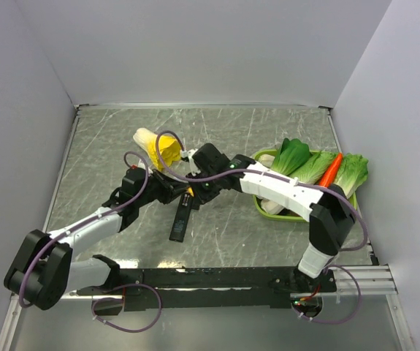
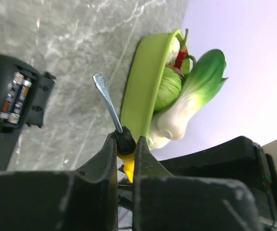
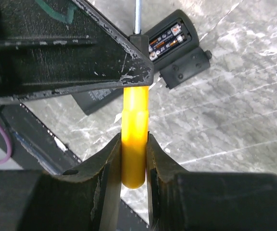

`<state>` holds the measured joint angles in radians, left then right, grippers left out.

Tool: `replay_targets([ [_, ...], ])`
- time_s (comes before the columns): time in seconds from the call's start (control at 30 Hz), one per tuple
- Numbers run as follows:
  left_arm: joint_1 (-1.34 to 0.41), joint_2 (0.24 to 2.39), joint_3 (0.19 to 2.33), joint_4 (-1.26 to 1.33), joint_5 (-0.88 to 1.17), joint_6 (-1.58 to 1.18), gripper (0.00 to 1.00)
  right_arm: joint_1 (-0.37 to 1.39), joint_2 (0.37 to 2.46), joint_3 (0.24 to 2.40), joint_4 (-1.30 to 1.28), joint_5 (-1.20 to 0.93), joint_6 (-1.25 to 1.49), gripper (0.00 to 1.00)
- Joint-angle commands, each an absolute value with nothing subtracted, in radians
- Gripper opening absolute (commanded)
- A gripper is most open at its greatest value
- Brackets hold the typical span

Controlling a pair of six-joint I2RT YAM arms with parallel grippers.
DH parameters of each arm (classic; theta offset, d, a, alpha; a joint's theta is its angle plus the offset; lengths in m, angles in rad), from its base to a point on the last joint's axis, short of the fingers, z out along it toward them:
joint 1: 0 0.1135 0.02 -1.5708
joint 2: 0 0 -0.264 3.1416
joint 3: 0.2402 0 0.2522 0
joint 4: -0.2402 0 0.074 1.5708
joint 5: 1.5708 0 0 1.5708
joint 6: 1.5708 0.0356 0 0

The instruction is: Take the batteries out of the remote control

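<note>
The remote control is a slim black bar lying flat in the middle of the table. Its battery bay is open, and two batteries sit side by side inside it. A short black cover piece lies against that end of the remote. A yellow-handled screwdriver hangs above the remote, held by both arms. My left gripper is shut on its black collar, with the blade pointing away. My right gripper is shut on the butt of the yellow handle.
A green tray at the right holds toy bok choy, a carrot and other vegetables. A yellow leafy toy vegetable lies behind the grippers. Grey walls enclose the table on three sides.
</note>
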<state>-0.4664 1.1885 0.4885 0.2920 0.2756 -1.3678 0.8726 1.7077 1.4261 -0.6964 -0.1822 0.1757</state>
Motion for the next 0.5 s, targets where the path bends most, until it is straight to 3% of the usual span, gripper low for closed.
replay_targets([
  [0.0,-0.476,1.216,0.477,0.342,0.365,-1.388,0.01,0.877,1.516,1.311,-0.442,-0.199,0.184,0.11],
  [0.1,-0.476,1.229,0.466,0.359,0.382,-1.416,0.01,0.877,1.462,1.250,-0.361,-0.184,0.199,0.17],
  [0.23,-0.476,1.227,0.414,0.420,0.413,-1.518,0.01,0.887,1.378,1.165,-0.255,-0.158,0.192,0.50],
  [0.47,-0.466,1.250,0.390,0.562,0.512,-1.663,0.01,0.908,1.152,0.843,0.107,-0.137,0.031,0.53],
])
